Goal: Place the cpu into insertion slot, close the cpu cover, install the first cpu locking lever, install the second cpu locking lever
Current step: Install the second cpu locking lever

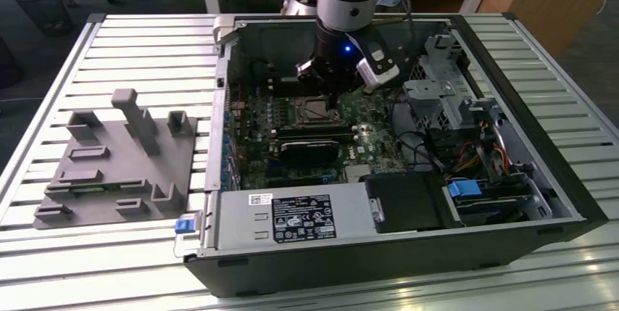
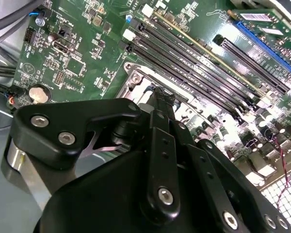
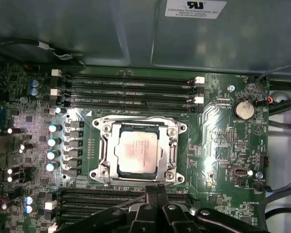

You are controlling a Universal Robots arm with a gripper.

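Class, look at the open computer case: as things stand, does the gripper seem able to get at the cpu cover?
Probably yes. The gripper sits at the edge of the cpu cover, which lies closed around the cpu, with nothing between them.

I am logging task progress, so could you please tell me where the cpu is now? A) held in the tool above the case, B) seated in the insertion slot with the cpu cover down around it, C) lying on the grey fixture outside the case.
B: in the first wrist view the cpu sits in the insertion slot, framed by the cpu cover.
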